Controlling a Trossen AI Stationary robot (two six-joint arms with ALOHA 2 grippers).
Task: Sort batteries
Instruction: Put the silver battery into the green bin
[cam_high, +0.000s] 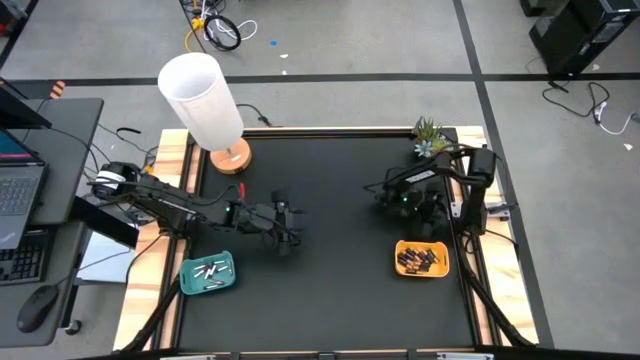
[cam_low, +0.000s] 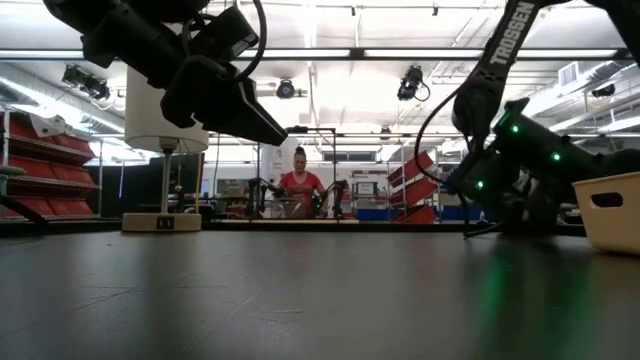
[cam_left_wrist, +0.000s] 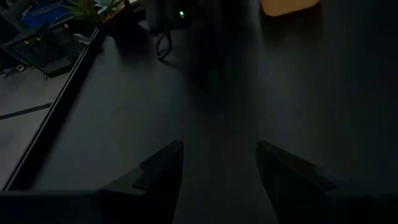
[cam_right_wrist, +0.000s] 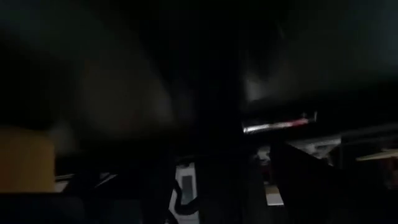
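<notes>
White lamp (cam_high: 205, 100) and potted plant (cam_high: 430, 137) edge black table (cam_high: 330, 290).

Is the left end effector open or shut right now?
Open. In the left wrist view the left end effector shows its two fingers apart with bare mat between them, nothing held.

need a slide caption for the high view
Overhead: left tool open over bare mat, right arm near the orange tray of dark batteries; pale batteries in the teal tray.
</notes>
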